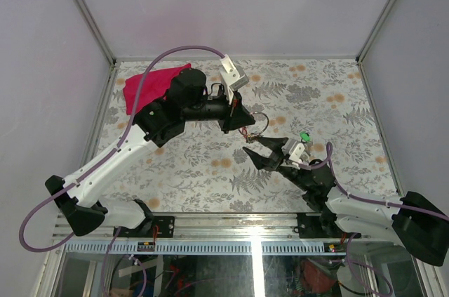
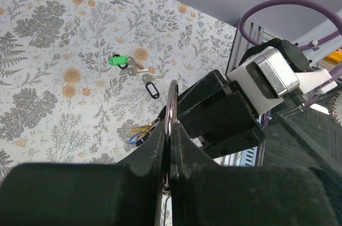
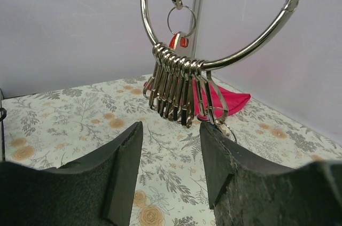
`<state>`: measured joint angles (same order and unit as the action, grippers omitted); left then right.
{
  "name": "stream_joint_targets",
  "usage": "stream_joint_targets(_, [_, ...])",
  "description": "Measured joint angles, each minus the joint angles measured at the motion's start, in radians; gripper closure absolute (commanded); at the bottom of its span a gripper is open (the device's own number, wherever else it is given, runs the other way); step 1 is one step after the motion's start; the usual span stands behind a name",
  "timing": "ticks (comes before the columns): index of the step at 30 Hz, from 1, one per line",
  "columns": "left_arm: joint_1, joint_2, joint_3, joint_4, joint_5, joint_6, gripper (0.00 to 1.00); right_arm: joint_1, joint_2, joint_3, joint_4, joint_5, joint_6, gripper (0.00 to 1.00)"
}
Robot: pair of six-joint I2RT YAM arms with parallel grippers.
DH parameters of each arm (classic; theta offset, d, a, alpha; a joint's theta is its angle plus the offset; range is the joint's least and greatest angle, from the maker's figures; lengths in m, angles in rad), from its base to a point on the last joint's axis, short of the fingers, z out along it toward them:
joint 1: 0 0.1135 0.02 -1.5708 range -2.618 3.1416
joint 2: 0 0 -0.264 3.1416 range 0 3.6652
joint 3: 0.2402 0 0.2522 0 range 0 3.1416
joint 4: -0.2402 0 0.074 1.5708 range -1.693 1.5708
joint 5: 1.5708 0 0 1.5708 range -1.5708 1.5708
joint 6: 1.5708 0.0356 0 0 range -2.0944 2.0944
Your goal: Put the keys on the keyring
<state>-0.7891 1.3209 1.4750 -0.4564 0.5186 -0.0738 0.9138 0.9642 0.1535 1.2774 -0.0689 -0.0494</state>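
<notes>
My left gripper point(image 1: 238, 126) is shut on the keyring point(image 1: 257, 123), a large silver ring held upright above the table's middle; its edge rises from between the fingertips point(image 2: 171, 103). Several silver snap hooks point(image 3: 176, 90) hang bunched on the ring's lower arc point(image 3: 251, 44). Yellow and blue keys point(image 2: 140, 130) show just beside my left fingertip. A green-tagged key point(image 2: 116, 60) lies on the table with silver keys point(image 2: 136, 68) and a black tag point(image 2: 152, 90) next to it. My right gripper point(image 3: 171, 130) stands open just below the hooks, nothing between its fingers.
A red cloth point(image 1: 151, 86) lies at the back left of the flowered table point(image 1: 337, 100). The green-tagged key point(image 1: 304, 136) sits close to my right wrist. Grey walls enclose the table on three sides.
</notes>
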Motion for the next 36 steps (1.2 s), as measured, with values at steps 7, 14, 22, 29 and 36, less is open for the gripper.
stream_joint_targets(7, [0.0,0.0,0.0,-0.001,0.009,0.0,1.0,0.0,-0.031,0.0,-0.021,0.006,-0.024,0.48])
stream_joint_targets(14, [0.0,0.0,0.0,-0.002,0.009,0.001,1.0,0.0,-0.292,0.0,-0.319,-0.01,-0.084,0.49])
stream_joint_targets(22, [0.0,0.0,0.0,-0.009,0.009,0.004,1.0,0.0,-0.541,0.027,-0.71,-0.026,-0.11,0.51])
stream_joint_targets(29, [0.0,0.0,0.001,-0.023,0.009,0.019,1.0,0.001,-0.591,0.14,-0.883,0.079,-0.084,0.48])
stream_joint_targets(36, [0.0,0.005,0.002,-0.038,0.009,0.028,1.0,0.001,-0.526,0.213,-0.9,0.087,-0.048,0.39])
